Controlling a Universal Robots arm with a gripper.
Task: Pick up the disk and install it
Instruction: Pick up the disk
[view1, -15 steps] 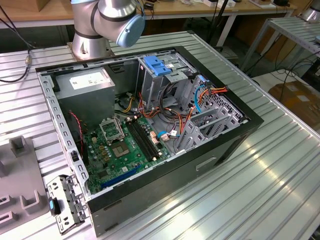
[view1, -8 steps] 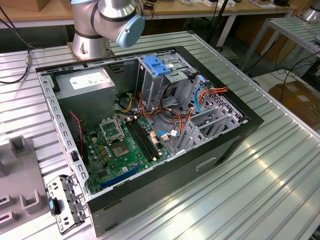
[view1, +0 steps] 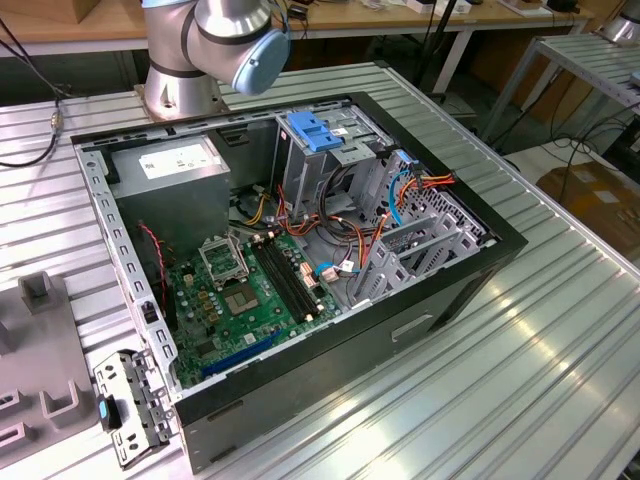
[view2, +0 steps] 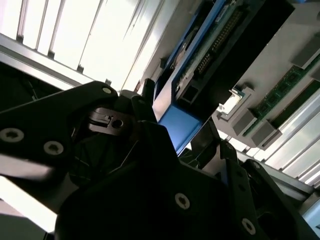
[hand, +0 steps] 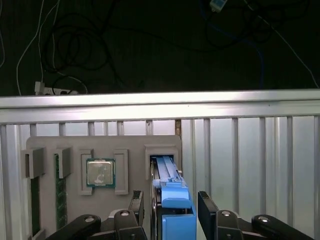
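The disk (hand: 167, 172) stands on edge in a slot of the grey fixture tray (hand: 70, 145), its light-blue side rail facing the camera. My gripper (hand: 171, 199) straddles it: one black finger on each side, each with a narrow gap showing, so it is open around the disk. In the second wrist view the disk's blue rail (view2: 179, 126) sits between the same black fingers (view2: 145, 102). The open computer case (view1: 480, 262) lies on the ribbed metal table, with a metal drive cage (view1: 340, 150) at its far end.
On the tray beside the disk sit a processor chip (hand: 100, 173) and memory sticks (hand: 60, 195). In the case are the motherboard (view1: 240, 290), a grey power-supply box (view1: 170, 170), loose cables (view1: 400, 200) and a blue latch (view1: 312, 130). The arm's base (view1: 190, 70) stands behind.
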